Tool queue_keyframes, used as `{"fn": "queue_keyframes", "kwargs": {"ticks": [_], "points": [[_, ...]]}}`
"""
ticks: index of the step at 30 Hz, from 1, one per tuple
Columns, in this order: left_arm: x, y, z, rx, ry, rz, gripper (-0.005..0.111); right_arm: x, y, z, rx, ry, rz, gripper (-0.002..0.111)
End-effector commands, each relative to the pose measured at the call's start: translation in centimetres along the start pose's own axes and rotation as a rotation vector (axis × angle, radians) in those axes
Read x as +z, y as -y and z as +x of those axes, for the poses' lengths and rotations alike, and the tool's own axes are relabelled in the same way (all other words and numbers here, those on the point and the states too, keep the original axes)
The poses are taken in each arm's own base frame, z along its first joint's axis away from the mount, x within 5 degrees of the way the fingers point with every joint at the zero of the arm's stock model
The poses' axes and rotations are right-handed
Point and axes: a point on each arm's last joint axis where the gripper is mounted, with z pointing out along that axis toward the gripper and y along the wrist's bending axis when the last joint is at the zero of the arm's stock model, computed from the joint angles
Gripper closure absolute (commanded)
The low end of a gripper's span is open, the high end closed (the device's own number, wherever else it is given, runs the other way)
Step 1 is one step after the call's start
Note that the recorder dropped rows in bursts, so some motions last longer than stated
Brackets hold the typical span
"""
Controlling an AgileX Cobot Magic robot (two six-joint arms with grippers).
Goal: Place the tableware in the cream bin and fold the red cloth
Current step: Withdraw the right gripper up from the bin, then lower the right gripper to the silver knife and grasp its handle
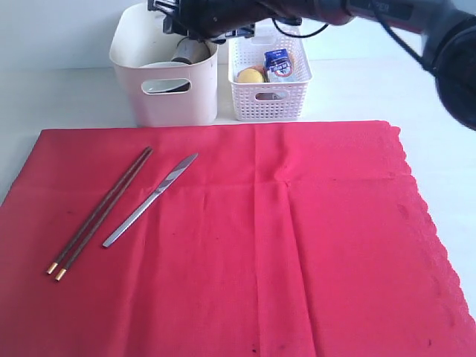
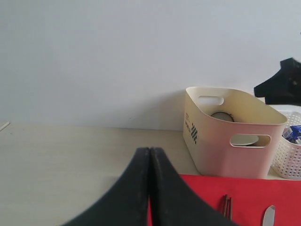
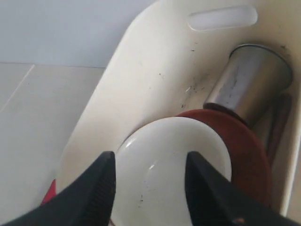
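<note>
While the right claw (image 3: 149,162) is hanging spread over the cream bin (image 1: 165,104), pinching nothing, the pale bowl (image 3: 178,136) is lying inside against the brown plate (image 3: 249,146), with the steel cup (image 3: 249,82) leaning beside them. The left claw (image 2: 149,155) is waiting pressed together above the counter (image 2: 61,160). Clearing is looking partly done: the chopsticks (image 1: 100,213) and the table knife (image 1: 149,201) are lying near each other on the flat, unfolded red cloth (image 1: 297,245), well apart from the bin. The next move is likely calling for a pinch on the pale bowl inside the bin.
</note>
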Motion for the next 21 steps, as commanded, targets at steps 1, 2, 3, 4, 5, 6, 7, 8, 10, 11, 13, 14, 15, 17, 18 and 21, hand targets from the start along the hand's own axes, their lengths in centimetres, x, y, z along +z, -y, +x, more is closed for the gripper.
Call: {"fn": "queue_keyframes", "kwargs": {"ticks": [1,2,3,4,5,6,7,8,10,11,13,14,15,17,18,21], "points": [[0.0,0.0,-0.1,-0.003,0.005,-0.003,0.106,-5.0,-2.0,-3.0,-0.127,-0.021,0.002,0.072],[0.0,0.0,-0.1,-0.003,0.005,-0.003,0.106,-6.1,-2.5,-3.4,-0.161,-0.038,0.006,0.075],[0.0,0.0,-0.1,-0.003,0.005,-0.003,0.106,-8.1,-3.4,-3.9,-0.216,-0.078,0.019,0.083],[0.0,0.0,-0.1,-0.003,0.005,-0.003,0.106,-9.2,-3.9,-4.1,-0.235,-0.099,0.020,0.087],[0.0,0.0,-0.1,-0.003,0.005,-0.003,0.106,-11.1,-4.8,-4.3,-0.266,-0.144,0.015,0.093],[0.0,0.0,-0.1,-0.003,0.005,-0.003,0.106,-12.0,-5.3,-4.2,-0.289,-0.170,0.017,0.097],[0.0,0.0,-0.1,-0.003,0.005,-0.003,0.106,-13.5,-6.6,-3.9,-0.349,-0.212,0.028,0.103],[0.0,0.0,-0.1,-0.003,0.005,-0.003,0.106,-14.0,-7.4,-3.6,-0.386,-0.233,0.038,0.106],[0.0,0.0,-0.1,-0.003,0.005,-0.003,0.106,-14.6,-9.9,-2.0,-0.508,-0.288,0.019,0.108],[0.0,0.0,-0.1,-0.003,0.005,-0.003,0.106,-14.4,-10.7,-1.3,-0.557,-0.312,-0.004,0.108],[0.0,0.0,-0.1,-0.003,0.005,-0.003,0.106,-14.1,-12.8,0.7,-0.697,-0.383,-0.069,0.108],[0.0,0.0,-0.1,-0.003,0.005,-0.003,0.106,-13.6,-13.6,1.9,-0.786,-0.433,-0.104,0.108],[0.0,0.0,-0.1,-0.003,0.005,-0.003,0.106,-13.0,-14.2,3.1,-0.855,-0.485,-0.136,0.108],[0.0,0.0,-0.1,-0.003,0.005,-0.003,0.106,-11.3,-14.6,5.4,-0.954,-0.594,-0.184,0.108],[0.0,0.0,-0.1,-0.003,0.005,-0.003,0.106,-10.5,-14.4,6.6,-1.028,-0.656,-0.214,0.108],[0.0,0.0,-0.1,-0.003,0.005,-0.003,0.106,-7.7,-13.7,9.1,-1.132,-0.742,-0.251,0.108]]}}
